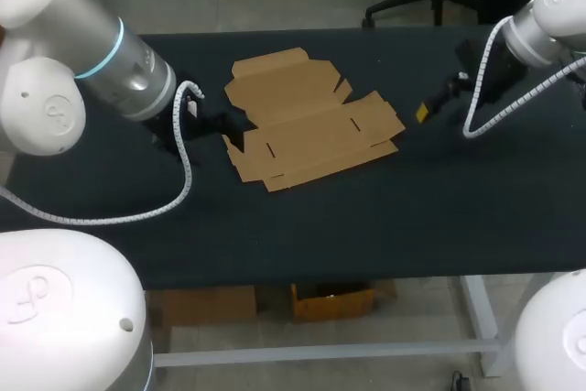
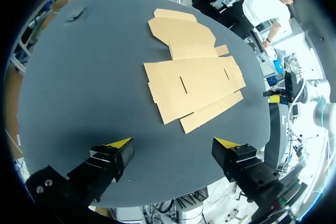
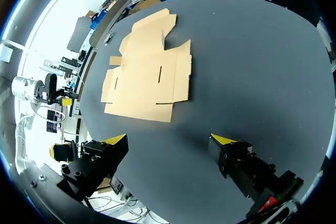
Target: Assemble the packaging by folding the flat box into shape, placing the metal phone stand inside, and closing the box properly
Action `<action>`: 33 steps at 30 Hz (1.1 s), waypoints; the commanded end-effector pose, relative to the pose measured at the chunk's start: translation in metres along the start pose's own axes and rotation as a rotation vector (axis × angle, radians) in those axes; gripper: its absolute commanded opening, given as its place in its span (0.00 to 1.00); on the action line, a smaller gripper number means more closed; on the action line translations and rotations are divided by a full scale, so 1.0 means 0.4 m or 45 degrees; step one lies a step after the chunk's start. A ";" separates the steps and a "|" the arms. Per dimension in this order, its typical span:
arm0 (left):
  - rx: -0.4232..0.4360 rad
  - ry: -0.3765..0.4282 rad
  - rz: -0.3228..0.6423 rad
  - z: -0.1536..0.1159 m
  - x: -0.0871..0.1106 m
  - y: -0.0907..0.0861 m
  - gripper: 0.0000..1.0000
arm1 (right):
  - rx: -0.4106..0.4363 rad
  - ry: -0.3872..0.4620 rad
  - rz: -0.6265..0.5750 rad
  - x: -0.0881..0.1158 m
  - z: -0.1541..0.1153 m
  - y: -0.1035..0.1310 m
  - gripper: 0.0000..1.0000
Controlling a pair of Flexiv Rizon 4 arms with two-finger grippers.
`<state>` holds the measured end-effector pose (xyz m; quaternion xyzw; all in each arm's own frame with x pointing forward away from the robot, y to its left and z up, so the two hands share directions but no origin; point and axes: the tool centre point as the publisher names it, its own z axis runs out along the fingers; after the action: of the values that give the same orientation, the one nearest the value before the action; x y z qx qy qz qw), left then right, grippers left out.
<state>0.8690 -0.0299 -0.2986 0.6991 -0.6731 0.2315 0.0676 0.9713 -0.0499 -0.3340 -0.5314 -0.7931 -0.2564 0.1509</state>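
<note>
— Biggest first?
— Looking down on a black table (image 1: 366, 217). Around its middle, see the flat box (image 1: 311, 121): tan cardboard, unfolded, lying flush on the surface with flaps spread, touched by nothing.
— And the arms?
— From the left, find the left gripper (image 2: 173, 142) above the table just beside the box's left end, fingers spread wide, holding nothing. From the right, find the right gripper (image 3: 168, 139) off the box's right end, a little apart from it, likewise gaping wide and empty.
— Anything smaller?
— Only a small dark item (image 2: 76, 15) near the table's edge, well apart from the box. Too small to identify.
</note>
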 end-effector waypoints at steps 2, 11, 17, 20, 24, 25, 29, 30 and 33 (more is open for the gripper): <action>-0.011 -0.006 0.006 0.003 -0.003 -0.015 1.00 | 0.039 0.028 0.020 -0.014 0.009 0.032 1.00; -0.005 -0.011 0.014 0.002 -0.010 -0.036 1.00 | 0.055 0.041 0.071 -0.015 0.018 0.054 1.00; 0.005 0.022 0.023 -0.001 -0.009 -0.048 1.00 | 0.055 0.041 0.071 -0.015 0.018 0.054 1.00; 0.005 0.022 0.023 -0.001 -0.009 -0.048 1.00 | 0.055 0.041 0.071 -0.015 0.018 0.054 1.00; 0.005 0.022 0.023 -0.001 -0.009 -0.048 1.00 | 0.055 0.041 0.071 -0.015 0.018 0.054 1.00; 0.005 0.022 0.023 -0.001 -0.009 -0.048 1.00 | 0.055 0.041 0.071 -0.015 0.018 0.054 1.00; 0.005 0.022 0.023 -0.001 -0.009 -0.048 1.00 | 0.055 0.041 0.071 -0.015 0.018 0.054 1.00; 0.005 0.022 0.023 -0.001 -0.009 -0.048 1.00 | 0.055 0.041 0.071 -0.015 0.018 0.054 1.00; -0.017 0.041 0.031 0.015 -0.004 -0.059 1.00 | 0.062 0.044 0.077 -0.017 0.024 0.068 1.00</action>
<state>0.8865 -0.0269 -0.2953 0.6884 -0.6797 0.2416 0.0756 0.9936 -0.0432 -0.3382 -0.5467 -0.7802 -0.2444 0.1807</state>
